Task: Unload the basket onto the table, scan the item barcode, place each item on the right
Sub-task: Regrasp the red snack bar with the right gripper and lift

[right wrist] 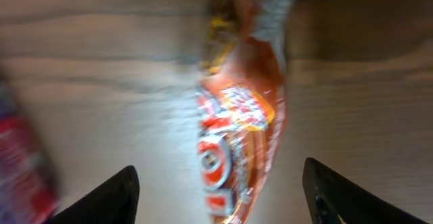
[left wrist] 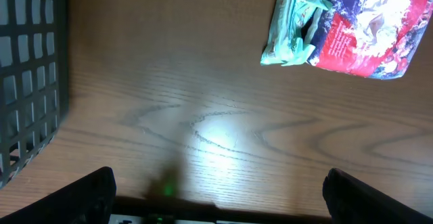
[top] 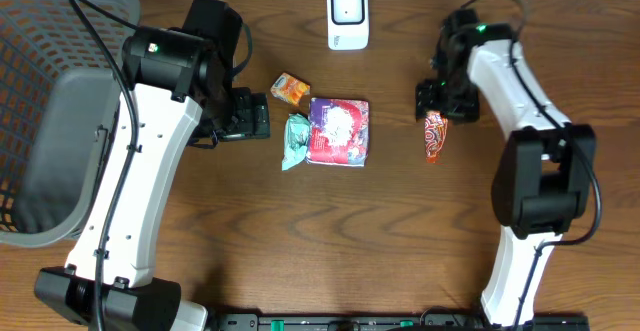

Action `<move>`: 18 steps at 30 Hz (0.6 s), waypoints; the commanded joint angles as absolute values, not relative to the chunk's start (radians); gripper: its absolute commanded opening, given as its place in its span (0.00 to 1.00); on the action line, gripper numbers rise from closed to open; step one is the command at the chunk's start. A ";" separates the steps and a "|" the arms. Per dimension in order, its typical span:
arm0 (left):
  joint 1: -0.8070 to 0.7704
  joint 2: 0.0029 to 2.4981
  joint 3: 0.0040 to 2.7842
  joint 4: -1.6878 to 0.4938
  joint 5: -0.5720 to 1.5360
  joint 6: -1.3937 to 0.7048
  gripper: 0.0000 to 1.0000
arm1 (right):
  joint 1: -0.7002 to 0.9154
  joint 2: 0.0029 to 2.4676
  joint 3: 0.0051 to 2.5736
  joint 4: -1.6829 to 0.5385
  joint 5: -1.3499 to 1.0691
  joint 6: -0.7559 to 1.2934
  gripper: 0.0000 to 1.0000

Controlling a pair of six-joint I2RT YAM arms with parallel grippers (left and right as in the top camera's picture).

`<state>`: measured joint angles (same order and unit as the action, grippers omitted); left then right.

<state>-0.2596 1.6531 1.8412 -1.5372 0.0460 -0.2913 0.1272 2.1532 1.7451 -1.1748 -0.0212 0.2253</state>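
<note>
On the brown wood-grain table (top: 400, 231), overhead: the right pincer (top: 432, 106) sits just behind a glossy orange packet (top: 434, 136). The white boxy scanner (top: 347, 16), seen only here, is well off to its side. A grey mesh basket (top: 40, 51) lies to the left of the left pincer (top: 258, 116).

Left wrist: fingers (left wrist: 81, 197) wide apart over bare wood, with a crinkled green pouch (left wrist: 294, 24) and a red bag (left wrist: 369, 28) ahead.

Right wrist, blurred: fingers (right wrist: 111, 197) apart, the packet flat between them.

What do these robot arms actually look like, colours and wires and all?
The left arm and right arm both have smooth white tube-like shells linked by chunky black joints. Thin black cables trail along them, a small green light glows on each, and the fingers are black.
</note>
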 commanded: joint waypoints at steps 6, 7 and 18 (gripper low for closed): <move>-0.260 1.660 1.848 -1.539 0.040 -0.292 0.98 | 0.153 2.166 1.607 -1.073 0.149 0.307 0.60; -0.260 1.660 1.848 -1.539 0.040 -0.292 0.98 | 0.152 2.167 1.584 -1.053 0.140 0.307 0.56; -0.260 1.660 1.848 -1.539 0.040 -0.292 0.98 | 0.122 2.165 1.559 -0.991 -0.290 0.202 0.01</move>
